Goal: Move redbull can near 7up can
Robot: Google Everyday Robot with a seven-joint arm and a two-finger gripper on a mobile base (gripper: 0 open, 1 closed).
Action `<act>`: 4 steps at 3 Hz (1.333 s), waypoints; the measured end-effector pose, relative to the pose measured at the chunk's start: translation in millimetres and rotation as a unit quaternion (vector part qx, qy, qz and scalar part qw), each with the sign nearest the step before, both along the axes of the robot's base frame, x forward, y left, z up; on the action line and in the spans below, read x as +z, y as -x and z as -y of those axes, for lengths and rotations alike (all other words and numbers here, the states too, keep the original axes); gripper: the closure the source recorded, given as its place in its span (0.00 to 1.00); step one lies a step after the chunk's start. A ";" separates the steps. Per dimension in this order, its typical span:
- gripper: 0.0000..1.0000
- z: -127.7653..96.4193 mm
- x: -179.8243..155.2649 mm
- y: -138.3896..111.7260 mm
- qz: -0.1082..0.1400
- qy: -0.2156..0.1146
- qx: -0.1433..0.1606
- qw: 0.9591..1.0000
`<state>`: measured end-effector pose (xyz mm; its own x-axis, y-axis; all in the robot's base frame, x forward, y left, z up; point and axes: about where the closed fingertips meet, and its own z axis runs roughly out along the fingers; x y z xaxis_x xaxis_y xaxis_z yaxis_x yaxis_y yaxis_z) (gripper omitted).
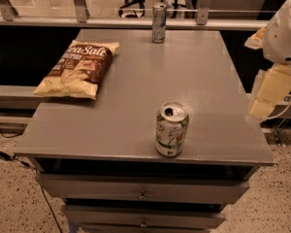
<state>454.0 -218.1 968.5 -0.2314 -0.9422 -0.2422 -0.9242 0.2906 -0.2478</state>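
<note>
The 7up can (171,129) stands close to the front edge of the counter (136,106), a bit right of the middle. The gripper (269,96) hangs in the air just off the right edge, holding nothing, and it is wide open. A chip bag (77,69) lies by the left edge and the redbull can (159,22) stands way back at the far edge, so I think the gripper should reach there, still open wide, and grab the thin can around its middle so it does not tip.
</note>
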 end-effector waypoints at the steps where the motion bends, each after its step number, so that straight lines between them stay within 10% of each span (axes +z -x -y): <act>1: 0.00 3.5 -15.0 -58.8 0.037 -0.044 -0.015 0.998; 2: 0.00 1.5 -22.1 -115.9 0.080 -0.093 -0.024 0.992; 4: 0.00 -49.1 -27.2 -206.5 0.127 -0.223 -0.032 0.966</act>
<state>660.5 -168.9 941.3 -0.1650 -0.7173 -0.6770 -0.8265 0.4751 -0.3020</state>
